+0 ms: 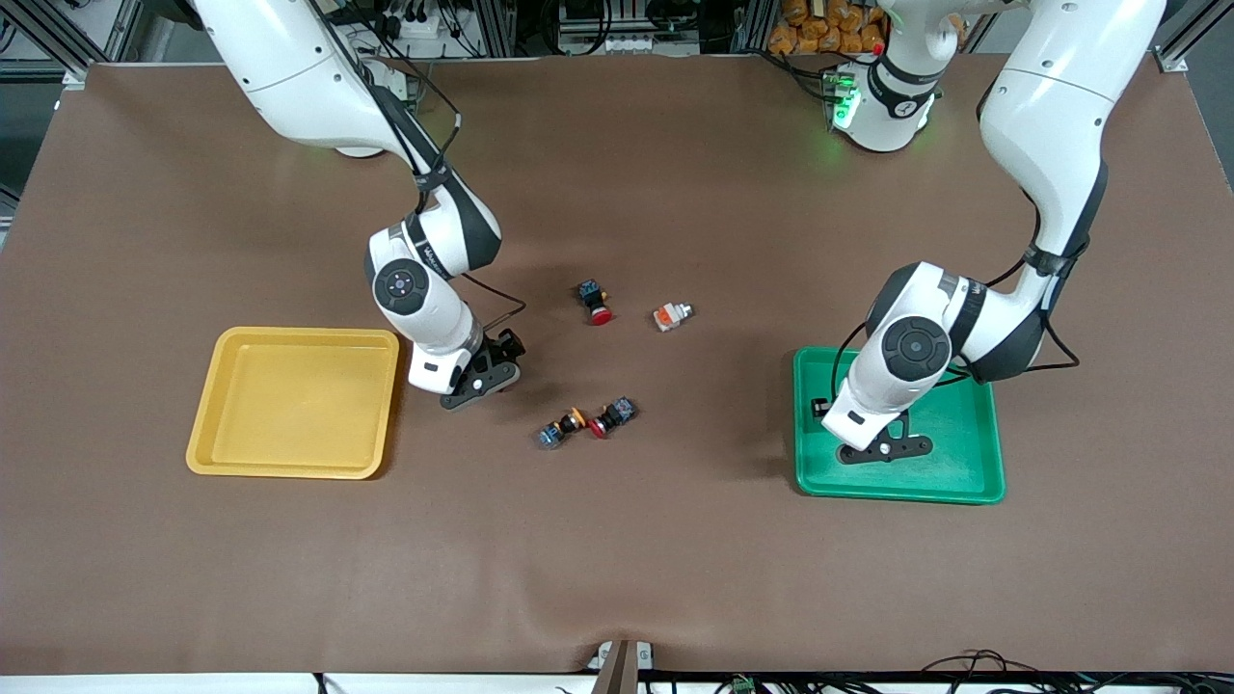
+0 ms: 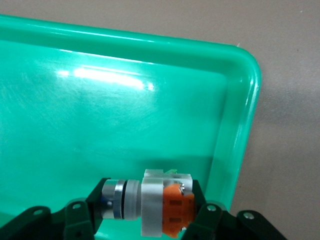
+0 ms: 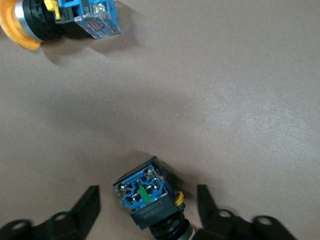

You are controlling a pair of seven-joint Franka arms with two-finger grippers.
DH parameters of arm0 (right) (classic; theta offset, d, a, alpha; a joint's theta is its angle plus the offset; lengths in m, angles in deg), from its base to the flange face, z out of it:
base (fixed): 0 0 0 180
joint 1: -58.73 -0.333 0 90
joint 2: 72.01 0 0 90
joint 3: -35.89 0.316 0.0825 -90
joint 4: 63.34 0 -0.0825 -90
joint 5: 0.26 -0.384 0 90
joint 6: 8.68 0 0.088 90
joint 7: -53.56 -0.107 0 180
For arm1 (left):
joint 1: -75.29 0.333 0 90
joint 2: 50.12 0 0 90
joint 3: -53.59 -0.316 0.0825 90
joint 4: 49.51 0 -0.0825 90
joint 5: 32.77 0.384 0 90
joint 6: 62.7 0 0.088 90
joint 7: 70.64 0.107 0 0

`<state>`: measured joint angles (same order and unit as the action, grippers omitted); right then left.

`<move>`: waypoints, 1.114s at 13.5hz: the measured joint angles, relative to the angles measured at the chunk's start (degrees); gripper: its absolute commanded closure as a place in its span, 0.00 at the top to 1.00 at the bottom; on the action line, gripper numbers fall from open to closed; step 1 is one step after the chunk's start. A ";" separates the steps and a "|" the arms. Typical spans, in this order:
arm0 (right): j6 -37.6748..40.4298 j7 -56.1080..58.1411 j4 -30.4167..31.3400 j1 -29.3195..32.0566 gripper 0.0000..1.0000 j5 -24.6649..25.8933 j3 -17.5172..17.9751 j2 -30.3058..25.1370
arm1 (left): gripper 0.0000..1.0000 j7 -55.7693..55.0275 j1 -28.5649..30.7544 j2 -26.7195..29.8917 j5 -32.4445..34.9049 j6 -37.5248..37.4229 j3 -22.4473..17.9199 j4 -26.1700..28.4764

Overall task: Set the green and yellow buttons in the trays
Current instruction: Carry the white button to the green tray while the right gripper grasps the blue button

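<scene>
My left gripper (image 1: 885, 449) is low over the green tray (image 1: 964, 482), shut on a white-grey button with an orange band (image 2: 157, 210); the tray floor (image 2: 125, 125) lies just under it. My right gripper (image 1: 479, 383) is down at the table beside the yellow tray (image 1: 289, 400), open, its fingers (image 3: 92, 195) on either side of a dark blue-black button (image 3: 147, 197) whose cap is hidden. A yellow-capped button (image 1: 562, 429) lies nearer the front camera; it also shows in the right wrist view (image 3: 60, 20). A second white-grey button (image 1: 672, 315) lies mid-table.
Two red-capped dark buttons lie on the brown table: one (image 1: 595, 301) beside the white-grey button, one (image 1: 614, 416) touching the yellow-capped one. The yellow tray holds nothing. The table edge runs along the front.
</scene>
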<state>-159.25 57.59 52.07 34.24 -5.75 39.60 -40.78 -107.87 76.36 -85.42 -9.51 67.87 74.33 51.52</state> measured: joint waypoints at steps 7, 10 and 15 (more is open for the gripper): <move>1.39 -0.05 -1.55 -0.10 0.00 0.27 -2.28 0.12 | 1.00 -0.03 0.32 1.49 0.00 0.81 1.35 -0.50; 13.28 -0.13 -6.82 1.87 0.00 0.28 -4.16 -1.74 | 1.00 -0.99 0.27 2.58 -0.18 -0.26 3.56 -0.36; 25.81 4.53 -9.77 14.24 0.00 2.77 -5.94 -6.60 | 1.00 -12.59 -0.48 2.56 -0.25 -0.48 8.81 2.85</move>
<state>-133.44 62.12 42.30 48.48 -2.98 33.66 -47.38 -120.46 75.89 -82.86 -9.76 67.39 83.14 54.37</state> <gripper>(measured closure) 0.511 0.000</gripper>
